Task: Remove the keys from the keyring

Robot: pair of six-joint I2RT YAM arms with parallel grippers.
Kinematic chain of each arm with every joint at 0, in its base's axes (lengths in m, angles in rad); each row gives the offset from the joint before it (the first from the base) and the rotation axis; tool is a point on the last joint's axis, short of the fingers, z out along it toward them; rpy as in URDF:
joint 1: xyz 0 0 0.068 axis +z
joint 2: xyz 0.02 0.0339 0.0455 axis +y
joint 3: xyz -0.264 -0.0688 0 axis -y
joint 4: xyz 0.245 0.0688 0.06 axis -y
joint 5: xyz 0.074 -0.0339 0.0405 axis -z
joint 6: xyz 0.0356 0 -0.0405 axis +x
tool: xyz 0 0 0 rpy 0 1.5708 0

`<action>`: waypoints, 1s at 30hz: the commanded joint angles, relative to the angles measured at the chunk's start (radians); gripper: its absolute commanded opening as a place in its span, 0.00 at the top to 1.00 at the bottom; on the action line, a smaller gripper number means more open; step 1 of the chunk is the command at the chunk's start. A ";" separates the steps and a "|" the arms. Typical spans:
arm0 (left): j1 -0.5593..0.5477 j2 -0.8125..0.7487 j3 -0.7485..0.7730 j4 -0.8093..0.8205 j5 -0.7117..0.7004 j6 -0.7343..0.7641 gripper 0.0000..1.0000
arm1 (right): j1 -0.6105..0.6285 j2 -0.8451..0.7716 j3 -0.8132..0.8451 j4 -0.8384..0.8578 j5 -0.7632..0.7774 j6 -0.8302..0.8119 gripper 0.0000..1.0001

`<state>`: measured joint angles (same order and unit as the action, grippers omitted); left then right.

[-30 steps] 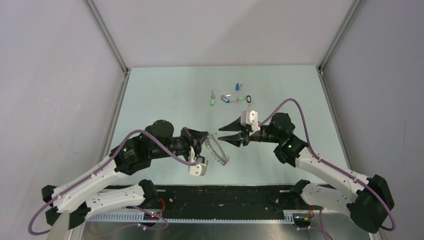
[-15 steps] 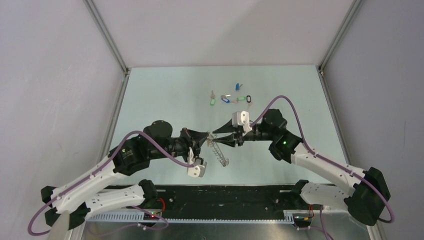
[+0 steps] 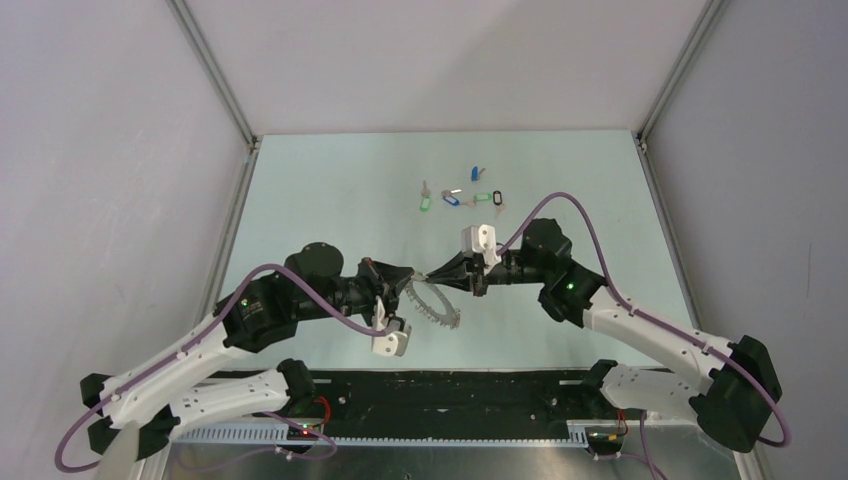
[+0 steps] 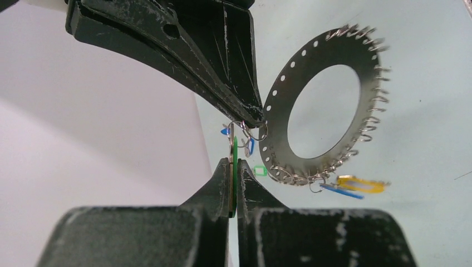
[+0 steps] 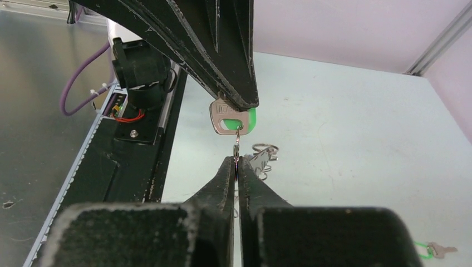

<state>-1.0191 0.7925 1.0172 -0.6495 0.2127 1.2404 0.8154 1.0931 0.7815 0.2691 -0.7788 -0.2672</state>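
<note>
Gripping a green-tagged key edge-on, the left claw is meeting the right claw tip to tip at mid-frame. The right one is pinching the key's wire loop. Keyring is hanging just beside both tips, toward upper right.

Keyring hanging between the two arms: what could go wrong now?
1. The left tool pinches the green-tagged key, and the right tool pinches only its thin wire loop. That loop could slip out, and the keyring might fall.
2. The two tool tips almost touch, so pulling may make them bump.
3. The yellow tag and blue tag dangle below the keyring and could swing and snag.
</note>
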 commanded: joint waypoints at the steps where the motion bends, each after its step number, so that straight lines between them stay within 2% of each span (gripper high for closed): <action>1: -0.003 -0.023 0.020 0.085 -0.012 0.018 1.00 | 0.004 -0.028 0.036 -0.022 0.011 0.000 1.00; 7: -0.003 -0.034 0.001 0.084 -0.019 0.005 1.00 | -0.037 -0.053 0.035 -0.014 0.009 0.063 1.00; 10: -0.003 -0.037 -0.024 0.085 -0.025 -0.003 1.00 | -0.092 -0.060 0.035 0.036 -0.043 0.155 1.00; 15: -0.003 -0.023 -0.054 0.084 -0.021 -0.021 1.00 | -0.117 -0.066 0.035 0.110 -0.074 0.239 1.00; 18: -0.003 -0.027 -0.064 0.084 -0.009 -0.033 1.00 | -0.123 -0.086 0.027 0.143 -0.064 0.273 1.00; 23: -0.003 -0.004 -0.077 0.088 0.000 -0.056 1.00 | -0.144 -0.135 -0.010 0.193 0.048 0.324 1.00; 27: 0.027 0.062 -0.062 0.173 0.020 -0.237 1.00 | -0.159 -0.184 -0.014 0.081 0.239 0.301 1.00; 30: 0.085 0.127 -0.041 0.273 0.048 -0.486 1.00 | -0.182 -0.242 -0.017 -0.020 0.349 0.279 1.00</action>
<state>-0.9951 0.8490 0.9443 -0.5297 0.2218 1.0607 0.6605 0.9295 0.7658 0.3241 -0.6376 0.0250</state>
